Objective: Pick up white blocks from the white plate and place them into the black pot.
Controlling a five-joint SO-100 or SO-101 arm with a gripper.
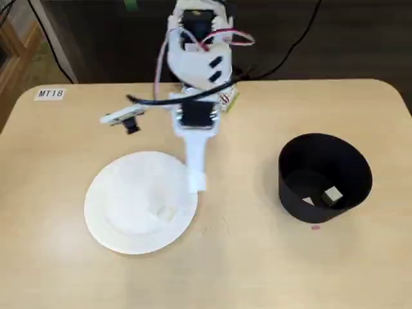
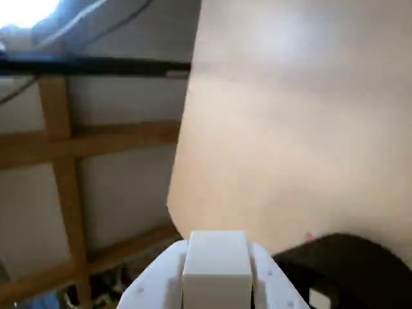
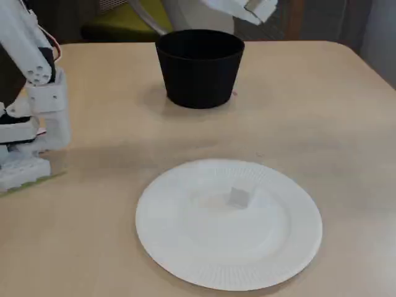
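Note:
The white plate [image 1: 96,215] lies left of centre in a fixed view, with one white block [image 1: 165,211] on it. The plate [image 3: 185,269] and that block [image 3: 238,197] show near the front in the other fixed view. The black pot [image 1: 291,196] stands at the right with two white blocks [image 1: 333,195] inside; it is at the back in the other view [image 3: 199,74]. My gripper [image 1: 197,183] is raised high by the plate's right edge. It appears at the top edge in the other fixed view [image 3: 252,8]. In the wrist view my gripper [image 2: 215,283] is shut on a white block [image 2: 215,261], with the pot [image 2: 360,264] at the lower right.
The arm's base [image 3: 28,133] stands at the table's left side in a fixed view. A label reading MT18 [image 1: 50,94] is stuck near the far left corner. A small camera [image 1: 123,118] sticks out from the arm. Cables hang behind the table.

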